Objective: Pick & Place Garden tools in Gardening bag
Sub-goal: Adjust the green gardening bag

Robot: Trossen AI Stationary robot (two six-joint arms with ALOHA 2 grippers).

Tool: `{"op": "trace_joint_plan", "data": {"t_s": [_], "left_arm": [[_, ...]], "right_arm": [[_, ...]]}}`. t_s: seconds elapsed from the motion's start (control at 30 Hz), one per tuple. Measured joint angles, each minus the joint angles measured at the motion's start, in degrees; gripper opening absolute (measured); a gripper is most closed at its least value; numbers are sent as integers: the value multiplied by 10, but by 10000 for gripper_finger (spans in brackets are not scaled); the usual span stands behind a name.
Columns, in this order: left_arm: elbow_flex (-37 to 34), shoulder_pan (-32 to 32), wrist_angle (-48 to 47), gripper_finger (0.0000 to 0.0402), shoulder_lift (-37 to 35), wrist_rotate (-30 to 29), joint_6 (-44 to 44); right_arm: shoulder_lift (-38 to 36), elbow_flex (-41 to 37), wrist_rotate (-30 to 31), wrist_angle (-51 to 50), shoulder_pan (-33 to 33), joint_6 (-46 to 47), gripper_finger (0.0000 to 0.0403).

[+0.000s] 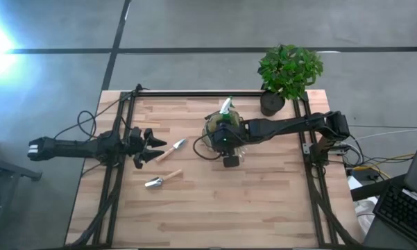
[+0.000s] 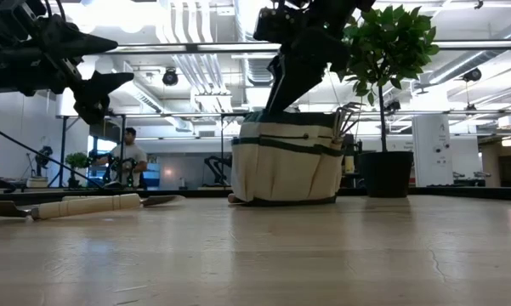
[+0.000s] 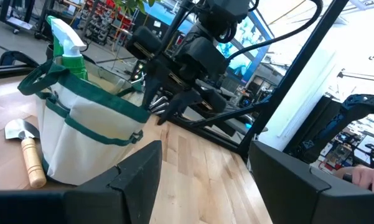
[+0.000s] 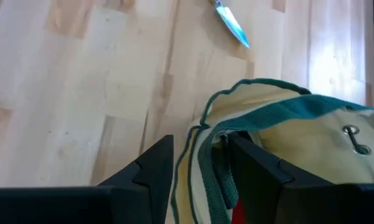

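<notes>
Gardening bag (image 1: 218,132): upright, centre of frame, mouth up; spray bottle (image 1: 226,106) inside.
Tools on table: trowel (image 1: 169,151) diagonal, blade upper right; second trowel (image 1: 162,180) below it, blade lower left.
Right gripper (image 1: 225,139): over bag, fingers apart, straddling its rim.
Left gripper (image 1: 156,146): released, empty, beside upper trowel.
Potted plant (image 1: 287,73): upper right.

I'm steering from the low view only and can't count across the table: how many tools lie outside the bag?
Observer: Two, seen from above: a trowel just ahead of the left gripper, and a second tool lying apart from it.
Operator: Is that gripper holding anything?
Observer: No; its fingers are apart, nothing between them.
Operator: And the right one?
Observer: The right gripper is over the bag, fingers apart, the bag's rim between them.
</notes>
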Motion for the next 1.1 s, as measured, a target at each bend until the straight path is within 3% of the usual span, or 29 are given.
{"op": "trace_joint_plan", "data": {"t_s": [0.67,1.1], "left_arm": [[0,0,0,245,0,0,0],[0,0,0,245,0,0,0]], "right_arm": [[38,0,45,10,-4,-14,119],[21,0,43,-52,-1,-12,17]]}}
